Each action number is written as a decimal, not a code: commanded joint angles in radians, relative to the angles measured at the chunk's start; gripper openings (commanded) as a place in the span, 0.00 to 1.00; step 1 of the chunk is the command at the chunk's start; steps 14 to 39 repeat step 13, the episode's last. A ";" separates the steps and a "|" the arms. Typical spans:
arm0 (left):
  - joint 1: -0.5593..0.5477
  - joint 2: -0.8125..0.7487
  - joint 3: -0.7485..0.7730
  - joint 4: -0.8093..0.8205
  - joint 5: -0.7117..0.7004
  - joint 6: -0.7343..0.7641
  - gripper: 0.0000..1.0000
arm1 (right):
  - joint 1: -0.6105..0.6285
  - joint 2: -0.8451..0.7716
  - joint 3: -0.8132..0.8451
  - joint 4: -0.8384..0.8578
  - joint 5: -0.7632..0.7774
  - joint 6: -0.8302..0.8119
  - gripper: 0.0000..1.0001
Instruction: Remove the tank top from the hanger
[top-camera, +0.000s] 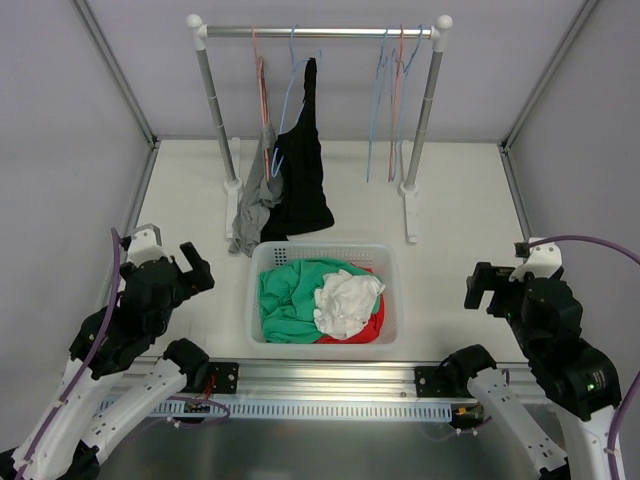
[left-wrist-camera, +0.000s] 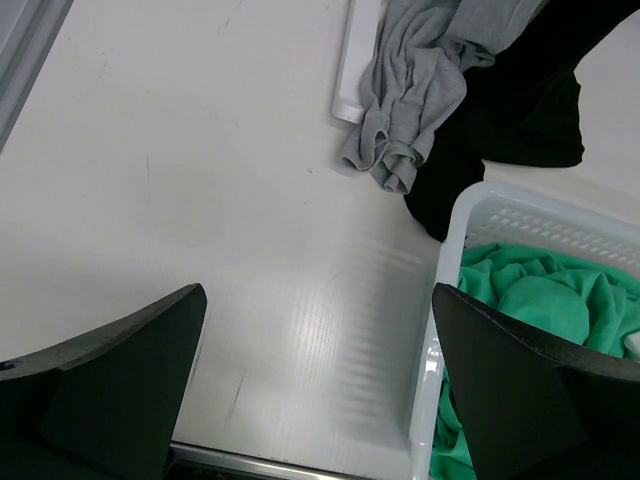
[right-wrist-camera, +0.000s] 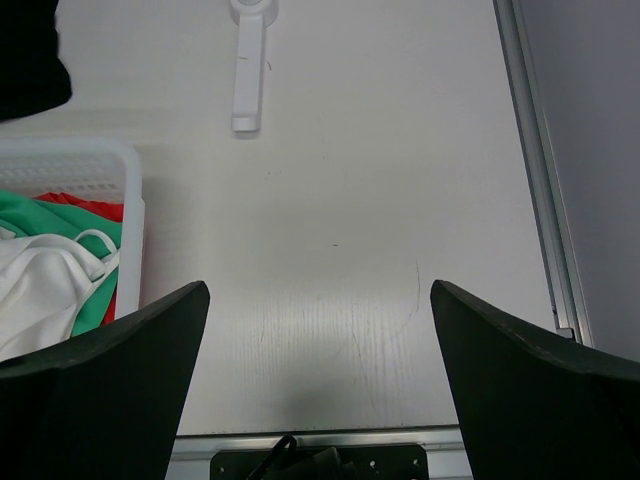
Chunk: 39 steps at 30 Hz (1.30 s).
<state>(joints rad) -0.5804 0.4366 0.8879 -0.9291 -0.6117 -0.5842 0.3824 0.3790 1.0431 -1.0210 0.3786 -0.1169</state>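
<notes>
A black tank top (top-camera: 303, 175) hangs from a light blue hanger (top-camera: 291, 85) on the rail (top-camera: 320, 32) at the back; its hem shows in the left wrist view (left-wrist-camera: 520, 110). A grey garment (top-camera: 255, 195) hangs beside it on the left, its end on the table (left-wrist-camera: 410, 95). My left gripper (top-camera: 196, 265) is open and empty, near the front left, well short of the rack; in its own view (left-wrist-camera: 318, 300) it is over bare table. My right gripper (top-camera: 480, 288) is open and empty at the front right (right-wrist-camera: 318, 300).
A white basket (top-camera: 268, 262) with green (top-camera: 290, 295), white (top-camera: 348, 300) and red clothes stands in the front middle, between the arms. Several empty hangers (top-camera: 390, 80) hang on the rail's right part. The rack's feet (top-camera: 410, 205) rest on the table. Walls enclose both sides.
</notes>
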 joint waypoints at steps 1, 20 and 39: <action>0.019 -0.024 -0.015 0.006 -0.036 0.017 0.99 | 0.006 0.012 -0.017 0.082 0.002 0.008 0.99; 0.111 -0.001 -0.015 0.012 -0.017 0.030 0.99 | 0.006 0.046 -0.048 0.133 0.002 0.011 1.00; 0.111 -0.001 -0.015 0.012 -0.017 0.030 0.99 | 0.006 0.046 -0.048 0.133 0.002 0.011 1.00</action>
